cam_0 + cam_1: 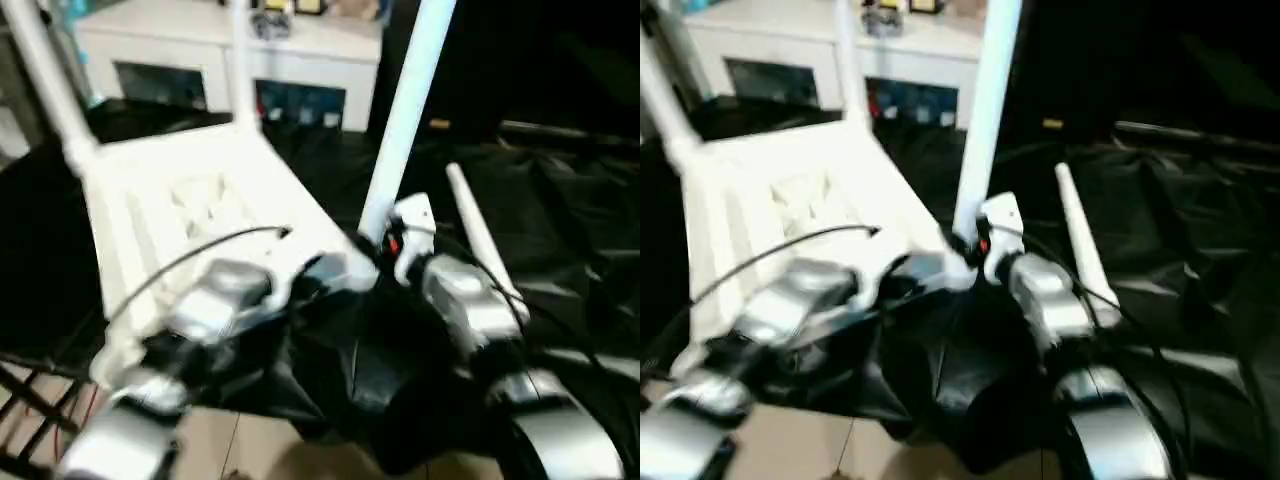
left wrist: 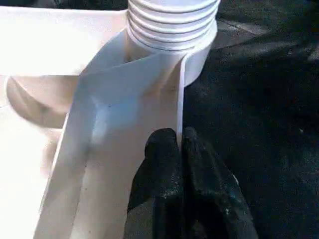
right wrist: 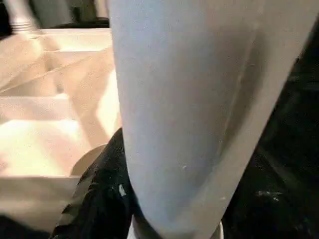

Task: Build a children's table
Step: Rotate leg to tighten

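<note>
The children's table top [image 1: 200, 200] lies upside down on the black-draped work table, ribs facing up. Two white legs [image 1: 45, 80] [image 1: 240, 60] stand in its far corner sockets. A third leg [image 1: 405, 120] rises from the near right corner, with my right gripper [image 1: 385, 245] shut on it low down; a black finger [image 3: 99, 194] presses its side. My left gripper [image 2: 179, 144] is shut on the top's thin rim wall [image 2: 169, 84] just beside that corner, where the leg's threaded end [image 2: 172, 20] shows above the socket. A fourth leg [image 1: 480, 240] lies loose on the cloth to the right.
A white cabinet [image 1: 200, 40] with glass doors stands behind the work table. Black cloth [image 1: 560, 200] covers the table to the right. Tan floor [image 1: 260, 440] shows below the near edge, between my forearms.
</note>
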### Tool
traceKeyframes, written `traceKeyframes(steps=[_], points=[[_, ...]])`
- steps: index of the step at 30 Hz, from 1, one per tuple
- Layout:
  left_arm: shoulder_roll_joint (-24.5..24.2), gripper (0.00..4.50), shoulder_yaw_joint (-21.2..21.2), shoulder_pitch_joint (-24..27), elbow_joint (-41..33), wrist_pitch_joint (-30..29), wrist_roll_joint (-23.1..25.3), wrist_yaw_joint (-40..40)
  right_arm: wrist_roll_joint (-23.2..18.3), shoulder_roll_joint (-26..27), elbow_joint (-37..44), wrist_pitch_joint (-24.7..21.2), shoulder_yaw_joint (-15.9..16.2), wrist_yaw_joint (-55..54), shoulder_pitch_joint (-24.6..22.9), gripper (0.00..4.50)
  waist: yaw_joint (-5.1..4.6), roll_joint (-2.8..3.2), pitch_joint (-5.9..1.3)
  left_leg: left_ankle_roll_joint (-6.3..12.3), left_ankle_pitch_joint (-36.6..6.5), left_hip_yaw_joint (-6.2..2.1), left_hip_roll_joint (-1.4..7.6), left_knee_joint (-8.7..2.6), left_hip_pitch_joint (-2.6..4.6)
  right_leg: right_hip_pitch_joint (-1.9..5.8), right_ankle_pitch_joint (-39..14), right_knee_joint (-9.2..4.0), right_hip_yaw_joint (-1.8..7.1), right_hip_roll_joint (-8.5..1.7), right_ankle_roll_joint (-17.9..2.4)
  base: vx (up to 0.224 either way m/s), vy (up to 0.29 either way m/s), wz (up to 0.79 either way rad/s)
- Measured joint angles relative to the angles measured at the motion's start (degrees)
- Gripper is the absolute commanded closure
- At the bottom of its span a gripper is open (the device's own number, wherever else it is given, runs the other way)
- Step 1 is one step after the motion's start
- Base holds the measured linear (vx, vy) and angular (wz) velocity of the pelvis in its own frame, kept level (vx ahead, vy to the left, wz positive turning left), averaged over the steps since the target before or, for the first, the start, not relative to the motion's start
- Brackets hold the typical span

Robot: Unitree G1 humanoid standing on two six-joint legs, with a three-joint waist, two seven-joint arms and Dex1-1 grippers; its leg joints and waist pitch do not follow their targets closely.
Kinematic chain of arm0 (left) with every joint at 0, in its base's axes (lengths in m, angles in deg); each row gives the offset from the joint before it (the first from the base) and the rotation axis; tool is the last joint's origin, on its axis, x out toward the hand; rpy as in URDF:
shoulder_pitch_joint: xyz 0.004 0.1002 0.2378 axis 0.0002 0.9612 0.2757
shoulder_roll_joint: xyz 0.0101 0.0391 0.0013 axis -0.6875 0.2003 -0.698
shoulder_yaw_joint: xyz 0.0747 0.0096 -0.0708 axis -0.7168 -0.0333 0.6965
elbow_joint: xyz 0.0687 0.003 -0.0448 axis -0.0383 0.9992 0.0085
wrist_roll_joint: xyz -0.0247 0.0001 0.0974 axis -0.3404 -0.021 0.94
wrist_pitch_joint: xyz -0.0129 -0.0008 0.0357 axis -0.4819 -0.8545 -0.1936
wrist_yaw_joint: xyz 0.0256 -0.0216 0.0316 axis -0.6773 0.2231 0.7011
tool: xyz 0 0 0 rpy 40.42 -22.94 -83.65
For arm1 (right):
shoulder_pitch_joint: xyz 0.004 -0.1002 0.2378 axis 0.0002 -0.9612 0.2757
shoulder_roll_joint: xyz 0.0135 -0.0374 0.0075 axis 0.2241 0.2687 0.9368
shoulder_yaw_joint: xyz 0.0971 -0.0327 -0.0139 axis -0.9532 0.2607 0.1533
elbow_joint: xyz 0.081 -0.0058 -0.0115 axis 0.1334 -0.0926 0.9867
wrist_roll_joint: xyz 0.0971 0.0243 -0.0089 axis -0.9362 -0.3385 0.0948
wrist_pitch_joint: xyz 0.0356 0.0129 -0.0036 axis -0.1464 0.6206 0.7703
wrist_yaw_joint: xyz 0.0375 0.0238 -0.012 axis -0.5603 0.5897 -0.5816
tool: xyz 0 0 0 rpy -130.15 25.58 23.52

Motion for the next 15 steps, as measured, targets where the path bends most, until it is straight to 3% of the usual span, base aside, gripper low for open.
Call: traceKeyframes(steps=[2, 4, 5, 6, 7, 8, 9, 10, 11, 14, 15], points=[[0.31, 4.50, 0.00, -0.36, 0.95, 0.00, 0.55, 0.48, 0.44, 0.41, -1.21, -0.03, -0.01, -0.89, 0.64, 2.63, -0.21, 0.10, 0.08, -0.01, 0.00, 0.00, 0.09, -0.50, 0.41, 0.15, -0.01, -0.59, -0.45, -0.04, -0.03, 0.000, 0.000, 0.00], [0.25, 4.50, 0.00, -0.48, 1.29, 0.00, 0.90, 0.73, 1.05, 0.84, -2.34, -0.05, -0.01, -1.26, 1.47, 2.63, -0.30, 0.30, 0.22, -0.01, -0.01, 0.09, 0.20, -1.13, 0.84, 0.78, -0.17, -0.94, -1.17, -0.09, -0.28, 0.000, 0.000, 0.00], [0.18, 4.50, 0.00, -0.66, 1.46, 0.00, 0.98, 0.74, 1.45, 0.91, -2.42, -0.05, -0.01, -1.27, 1.65, 2.63, 0.20, 0.73, 0.53, -0.02, 0.00, 0.28, 0.39, -1.60, 0.62, 1.09, -0.91, 0.20, -1.41, 0.01, -0.97, -0.055, -0.033, 0.01], [0.40, 4.50, -0.16, -0.83, 1.73, -0.17, 1.20, 0.78, 1.51, 0.83, -2.51, -0.03, -0.16, -1.30, 1.46, 2.63, 0.93, 0.21, 0.55, -0.03, 0.00, 1.53, 0.55, -2.09, 0.80, 0.76, -3.82, 4.40, -0.55, -0.18, -2.61, -0.019, -0.090, 0.26], [0.51, 4.50, -0.09, -0.80, 1.75, -0.14, 1.44, 0.94, 1.56, 0.81, -2.58, -0.02, -0.27, -1.27, 1.38, 2.63, 2.04, -1.36, 0.16, -0.08, 0.04, 3.50, 0.57, -2.31, 1.46, 0.78, -4.49, 5.99, 1.57, -0.21, -1.72, 0.025, -0.202, 0.18], [0.15, 4.50, 0.04, -0.90, 1.63, -0.01, 1.50, 1.04, 1.72, 1.03, -3.10, -0.02, -0.27, -1.27, 2.02, 2.63, 2.75, -2.92, -0.04, -0.42, -0.62, 3.52, 0.20, -1.04, 1.69, -0.42, -3.84, 6.36, 2.67, -0.10, -0.72, 0.076, -0.184, 0.13], [0.22, 4.50, -0.01, -0.90, 1.69, -0.07, 1.49, 1.04, 1.93, 1.04, -3.53, -0.02, -0.28, -1.27, 2.32, 2.63, 3.38, -2.39, -0.13, 0.44, -2.07, 2.06, 0.36, 0.66, 1.65, -0.35, -3.84, 6.34, 2.31, 0.07, -0.71, 0.085, -0.118, -0.35], [0.34, 4.50, -0.04, -0.88, 1.79, -0.22, 1.46, 1.04, 2.07, 1.07, -3.81, -0.02, -0.28, -1.27, 2.53, 2.63, 3.99, -1.86, -0.29, 1.01, -2.43, 0.48, 0.10, 1.51, 1.74, -0.27, -3.84, 6.19, 1.56, 0.10, -0.71, 0.107, 0.008, -0.38], [0.41, 4.50, -0.02, -0.99, 1.83, -0.31, 1.33, 1.03, 2.16, 1.11, -4.34, 0.20, -0.44, -1.28, 3.02, 2.64, 4.27, -0.24, -1.14, -1.65, -0.80, -0.74, 0.11, 0.89, 1.58, -0.42, -3.57, 5.81, 0.52, 0.26, -0.90, 0.107, 0.008, -0.38], [0.44, 4.50, 0.04, -1.17, 1.87, -0.30, 1.29, 1.03, 2.30, 1.11, -5.37, 0.51, -0.59, -1.28, 3.76, 2.64, 3.54, -0.94, -1.52, -1.68, -0.76, -0.03, 0.20, 0.39, 1.49, -0.69, -1.01, 4.92, 1.06, 0.50, -1.47, 0.026, 0.002, -0.02], [0.43, 4.50, 0.04, -1.17, 1.89, -0.30, 1.28, 1.03, 2.39, 1.18, -5.43, 0.54, -0.69, -1.28, 3.79, 2.64, 3.37, -0.88, -1.49, -1.68, -0.77, 0.02, 0.20, 0.33, 1.52, -0.65, -1.03, 4.87, 1.16, 0.54, -1.45, 0.000, 0.000, 0.00]])
